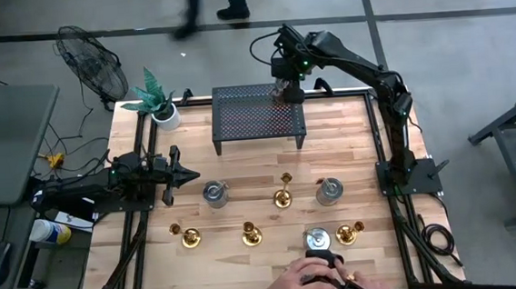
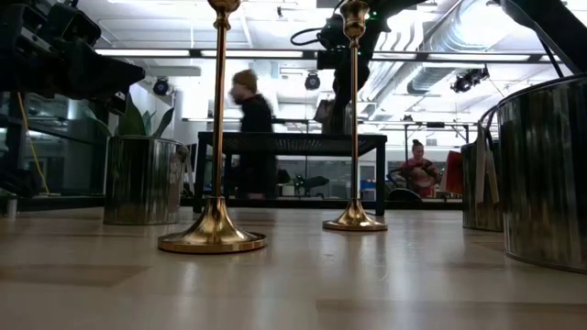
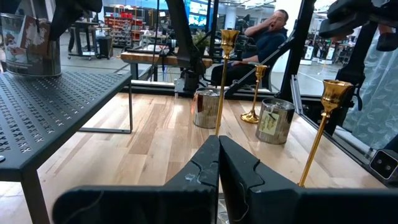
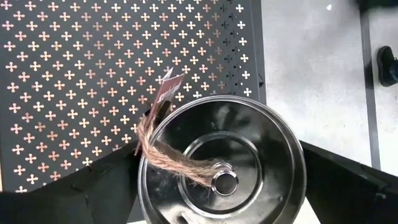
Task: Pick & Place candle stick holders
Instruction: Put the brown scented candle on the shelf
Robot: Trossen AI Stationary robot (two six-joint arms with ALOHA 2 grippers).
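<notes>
the right gripper [image 1: 288,93] hangs over the far right corner of the black perforated stand [image 1: 258,117], its fingers spread wide around a shiny metal tin [image 4: 222,165]; the right wrist view shows the tin sitting between the two dark fingers, with a twist of twine and a small tag draped across its top, though whether the pads press on it cannot be told. the stand's mesh top lies directly beneath, its right edge just beside the tin, and bare floor shows past that edge

the left gripper [image 1: 190,174] waits raised at the left side of the table [image 1: 348,129], fingers pressed together and holding nothing, pointing toward the table's middle

the candle stick holders [image 1: 283,196] stand on the near half of the table: one near the centre, and three more in a rough row closer to the front edge, well apart from the stand. two more metal tins [image 1: 214,194] stand beside them, one left and one right of the central holder. a person's hands [image 1: 306,280] reach in at the front edge, holding a black device just in front of a third tin there

a potted plant [image 1: 158,101] stands at the far left corner; open wood lies between the stand and the holders
</notes>
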